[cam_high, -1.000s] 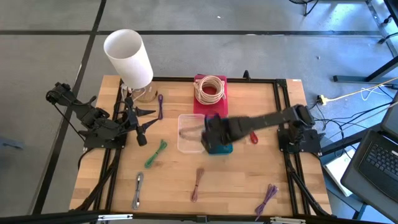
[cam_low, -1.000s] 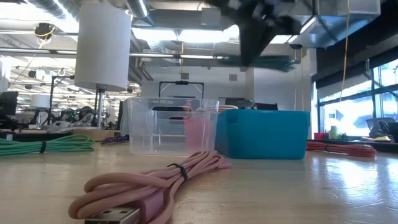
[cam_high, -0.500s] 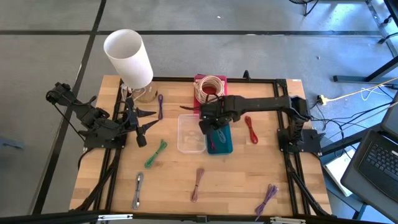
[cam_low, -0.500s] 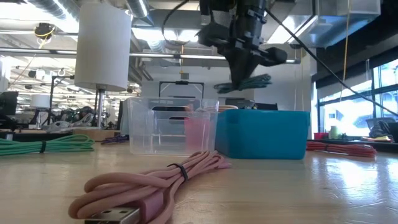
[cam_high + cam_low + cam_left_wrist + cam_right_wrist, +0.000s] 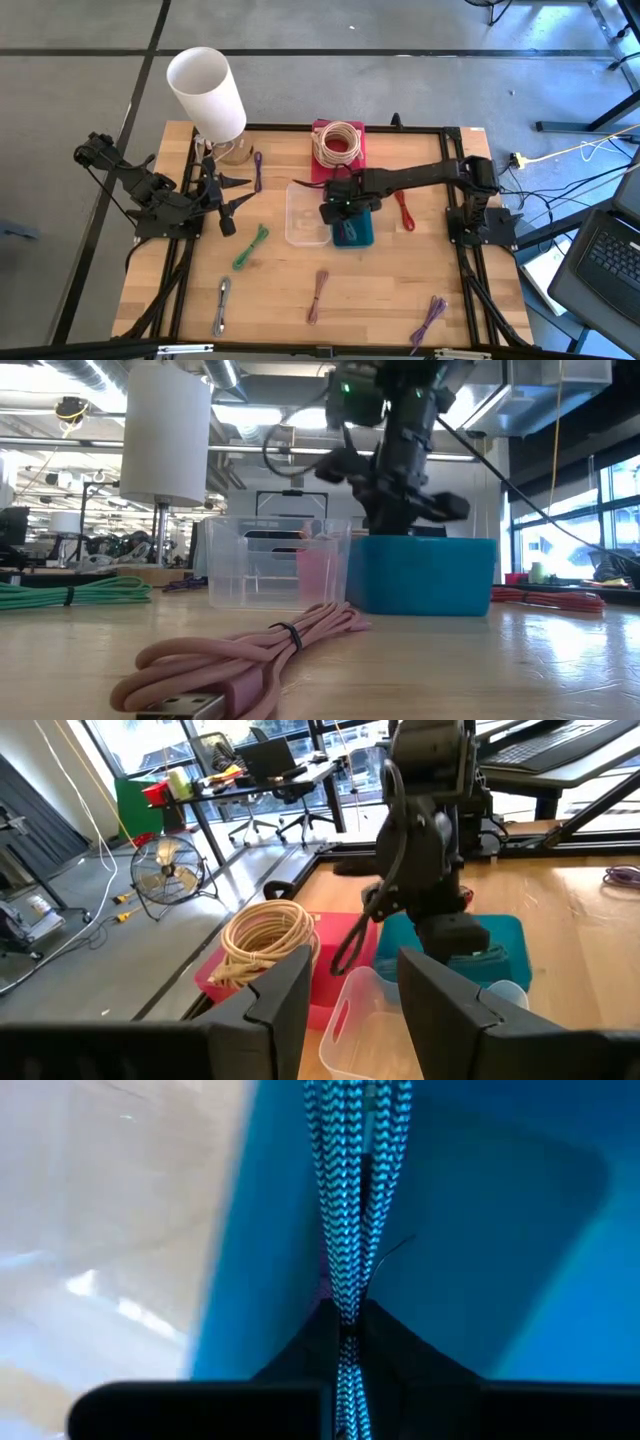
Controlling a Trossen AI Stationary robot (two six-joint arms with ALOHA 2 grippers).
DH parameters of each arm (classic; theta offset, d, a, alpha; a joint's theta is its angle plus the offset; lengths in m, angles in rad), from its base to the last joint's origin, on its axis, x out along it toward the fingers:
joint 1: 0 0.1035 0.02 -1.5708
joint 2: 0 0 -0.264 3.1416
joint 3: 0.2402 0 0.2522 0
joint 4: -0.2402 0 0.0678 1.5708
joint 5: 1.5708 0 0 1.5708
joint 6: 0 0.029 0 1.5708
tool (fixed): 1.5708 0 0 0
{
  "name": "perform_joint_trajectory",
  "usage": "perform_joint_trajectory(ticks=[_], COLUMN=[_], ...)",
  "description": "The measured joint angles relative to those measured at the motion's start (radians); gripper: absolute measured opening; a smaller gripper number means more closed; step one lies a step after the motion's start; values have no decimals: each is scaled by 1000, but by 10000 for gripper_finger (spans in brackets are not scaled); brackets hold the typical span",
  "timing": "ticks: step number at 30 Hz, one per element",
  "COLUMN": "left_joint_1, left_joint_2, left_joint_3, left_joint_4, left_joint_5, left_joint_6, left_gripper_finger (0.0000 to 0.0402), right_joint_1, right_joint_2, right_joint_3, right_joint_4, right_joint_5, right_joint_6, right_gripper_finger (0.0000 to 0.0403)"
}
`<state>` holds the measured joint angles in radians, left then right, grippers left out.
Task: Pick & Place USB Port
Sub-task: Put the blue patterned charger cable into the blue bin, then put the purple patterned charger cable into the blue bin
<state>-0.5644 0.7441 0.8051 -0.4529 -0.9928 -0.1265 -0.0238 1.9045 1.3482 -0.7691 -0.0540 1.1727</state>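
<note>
Nearest on the pale wooden tabletop (image 5: 520, 660) lay a coiled pink USB cable (image 5: 250, 650). Behind it stood a clear plastic tub (image 5: 270, 560) just beside a rectangular blue plastic bin (image 5: 425, 575). The right claw (image 5: 341, 207) reached down into the blue bin, clamped together on a teal braided USB cable (image 5: 352, 1200) hanging inside it. Farther off stood a pink tray holding a beige cable coil (image 5: 338, 143). The left claw (image 5: 226, 196) waited at the tabletop's left edge, fingers apart.
</note>
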Motion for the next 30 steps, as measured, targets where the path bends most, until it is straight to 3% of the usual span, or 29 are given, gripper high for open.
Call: perform_joint_trajectory(ticks=[8, 15, 22, 26, 30], left_joint_1=[0, 0, 0, 0, 0], left_joint_2=[0, 0, 0, 0, 0], left_joint_3=[0, 0, 0, 0, 0], left_joint_4=[0, 0, 0, 1, 1], left_joint_5=[0, 0, 0, 0, 0], left_joint_6=[9, 9, 8, 6, 6], left_gripper_finger=[143, 143, 143, 143, 143], right_joint_1=[-4, -4, -4, 6, 21], right_joint_2=[0, -3, -2, -1, -1], right_joint_3=[-156, -181, -160, -100, -19], right_joint_4=[153, 189, 190, 122, -27], right_joint_5=[-48, -36, -37, 47, 158], right_joint_6=[36, 52, 22, -4, -30], right_gripper_finger=[20, 25, 124, 161, 171])
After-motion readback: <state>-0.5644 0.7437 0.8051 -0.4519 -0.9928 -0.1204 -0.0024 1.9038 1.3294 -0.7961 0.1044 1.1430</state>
